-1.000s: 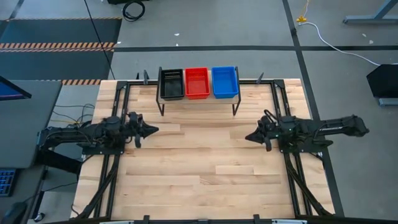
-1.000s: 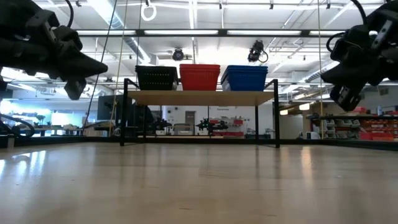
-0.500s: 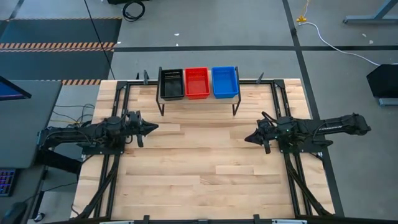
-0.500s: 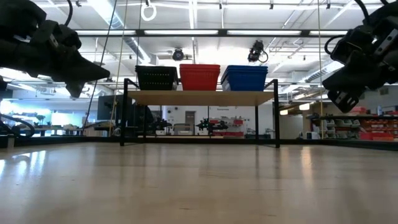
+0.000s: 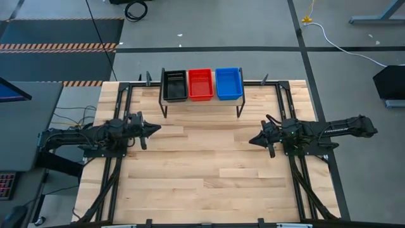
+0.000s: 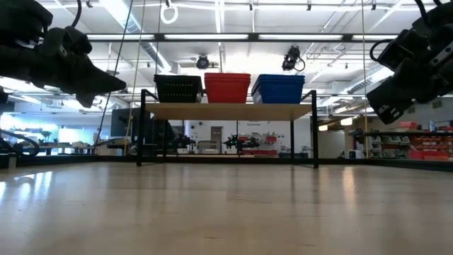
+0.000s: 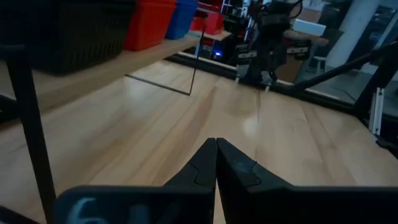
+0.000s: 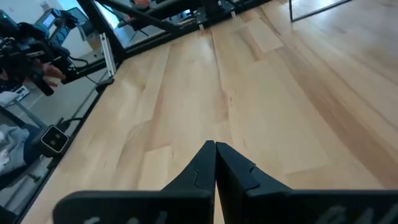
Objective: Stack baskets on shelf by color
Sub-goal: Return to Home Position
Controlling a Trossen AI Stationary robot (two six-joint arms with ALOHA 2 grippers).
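High view: the left gripper (image 5: 157, 130) and right gripper (image 5: 252, 140) hang over opposite sides of the table (image 5: 202, 177), tips aimed at each other, with a broad bare stretch of wood between them. Each arm lies above the black frame rails (image 5: 118, 180) that run near the table's side edges. In both wrist views the fingers are pressed together with nothing between them.

Well apart from both tips, at the far edge and roughly midway between them, stands the shelf (image 6: 230, 111). On it, side by side, are the black baskets (image 5: 175, 85) nearest the left gripper, the red baskets (image 5: 200, 84) in the middle, and the blue baskets (image 5: 228, 83) nearest the right gripper.

Pale marks on the left gripper's body are too blurred to read.

Against a second ago, both grippers have barely shifted; the shelf and stacks are unchanged.
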